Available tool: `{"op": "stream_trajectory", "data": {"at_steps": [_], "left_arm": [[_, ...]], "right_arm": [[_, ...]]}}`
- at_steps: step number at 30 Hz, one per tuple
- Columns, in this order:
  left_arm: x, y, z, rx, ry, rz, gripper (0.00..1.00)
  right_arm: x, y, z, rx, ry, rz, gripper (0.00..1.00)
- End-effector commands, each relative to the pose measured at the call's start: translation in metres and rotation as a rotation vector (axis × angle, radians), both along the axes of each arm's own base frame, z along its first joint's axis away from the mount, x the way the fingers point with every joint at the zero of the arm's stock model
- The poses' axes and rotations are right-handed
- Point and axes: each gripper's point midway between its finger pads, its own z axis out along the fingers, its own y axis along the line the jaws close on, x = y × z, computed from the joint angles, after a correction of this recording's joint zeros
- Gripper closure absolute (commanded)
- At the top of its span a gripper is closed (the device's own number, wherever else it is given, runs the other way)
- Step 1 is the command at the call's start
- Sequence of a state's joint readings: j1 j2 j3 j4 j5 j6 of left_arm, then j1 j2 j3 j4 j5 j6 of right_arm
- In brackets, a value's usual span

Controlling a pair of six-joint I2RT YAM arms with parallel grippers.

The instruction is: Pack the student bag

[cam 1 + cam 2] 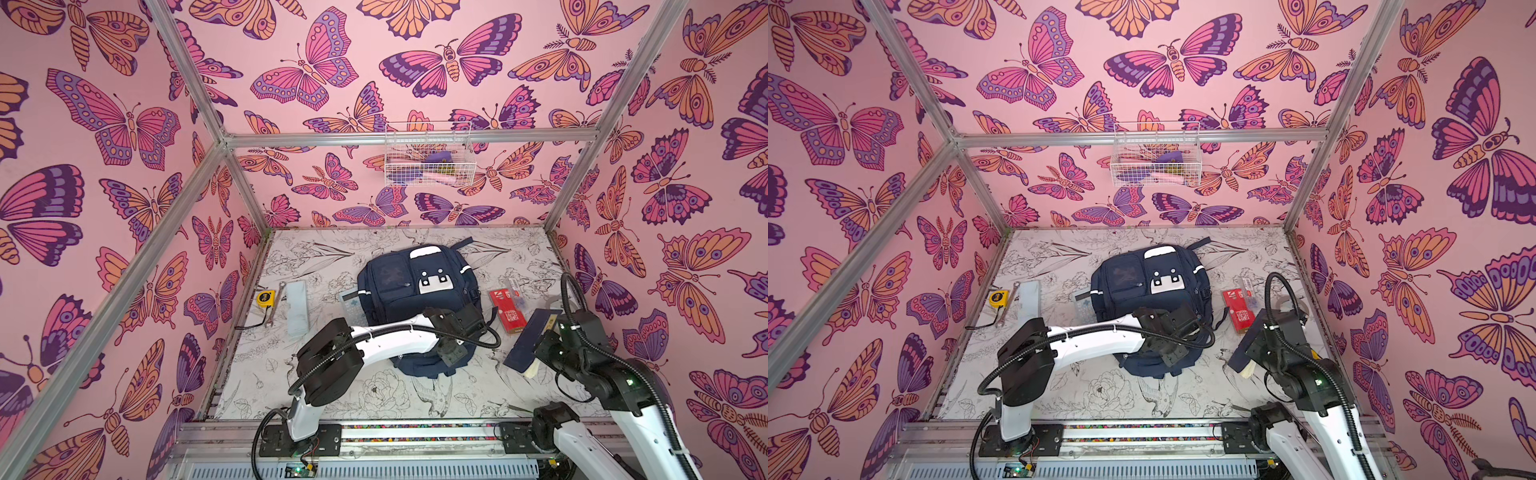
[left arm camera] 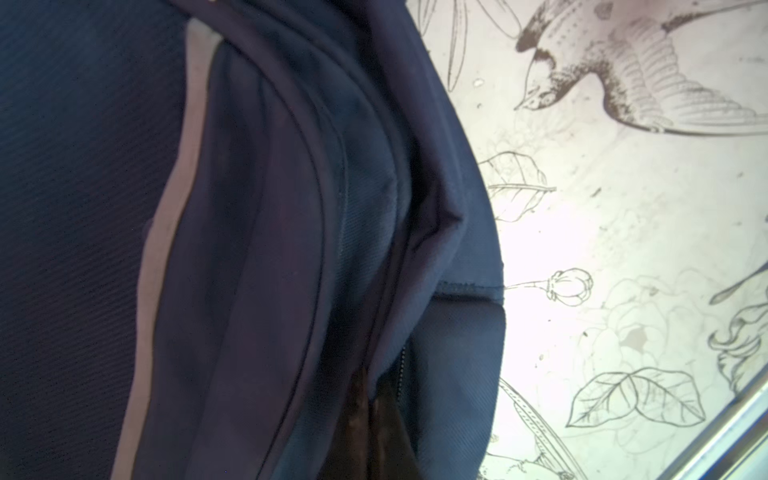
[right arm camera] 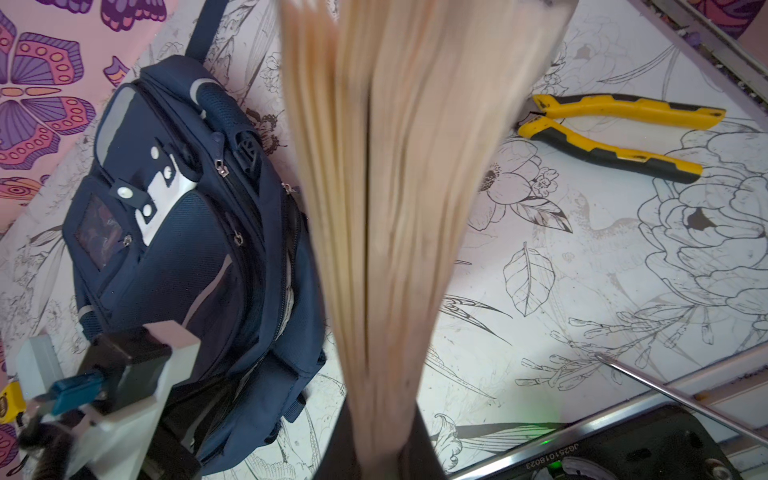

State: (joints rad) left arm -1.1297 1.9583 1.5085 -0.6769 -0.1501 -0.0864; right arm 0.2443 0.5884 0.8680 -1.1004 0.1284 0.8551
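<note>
Two arms attend the student bag [image 1: 411, 291], lying flat mid-tabletop [image 1: 332, 386] in both top views, long axis toward the back wall. The left tool [image 1: 451, 353] sits on its near end, the right tool [image 1: 540, 353] off to the bag's right. Left wrist view: that tool, shut, apparently pinches fabric beside the zip. Right wrist view: the right tool clamps a book [image 3: 395, 208], pages fanned, the bag beside it, pliers [image 3: 615, 129] apart on the floral-print surface. Butterfly-papered walls enclose everything.
</note>
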Motion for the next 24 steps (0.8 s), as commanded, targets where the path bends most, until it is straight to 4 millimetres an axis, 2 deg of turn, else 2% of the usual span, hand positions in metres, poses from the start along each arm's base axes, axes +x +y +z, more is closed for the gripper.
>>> {"op": "stream_trajectory", "data": {"at_steps": [1, 5, 10, 13, 18, 24], "left_arm": [[0.014, 0.006, 0.017, 0.002, -0.075, 0.041, 1.0], [0.02, 0.007, 0.051, -0.086, -0.152, 0.063, 1.0], [0.033, 0.018, 0.115, -0.272, -0.288, 0.134, 1.0], [0.036, 0.024, 0.148, -0.399, -0.314, 0.151, 1.0], [0.04, 0.034, 0.185, -0.563, -0.287, 0.198, 1.0], [0.038, 0.035, 0.206, -0.666, -0.28, 0.207, 1.0]], "right_arm": [[0.01, 0.015, 0.019, 0.059, -0.091, 0.072, 1.0], [0.015, 0.03, 0.021, 0.108, -0.099, 0.14, 1.0], [0.017, 0.073, 0.041, 0.276, -0.184, 0.329, 1.0], [0.01, 0.084, 0.049, 0.333, -0.21, 0.384, 1.0], [0.0, 0.096, 0.046, 0.447, -0.219, 0.395, 1.0], [-0.002, 0.111, 0.037, 0.63, -0.251, 0.375, 1.0]]}}
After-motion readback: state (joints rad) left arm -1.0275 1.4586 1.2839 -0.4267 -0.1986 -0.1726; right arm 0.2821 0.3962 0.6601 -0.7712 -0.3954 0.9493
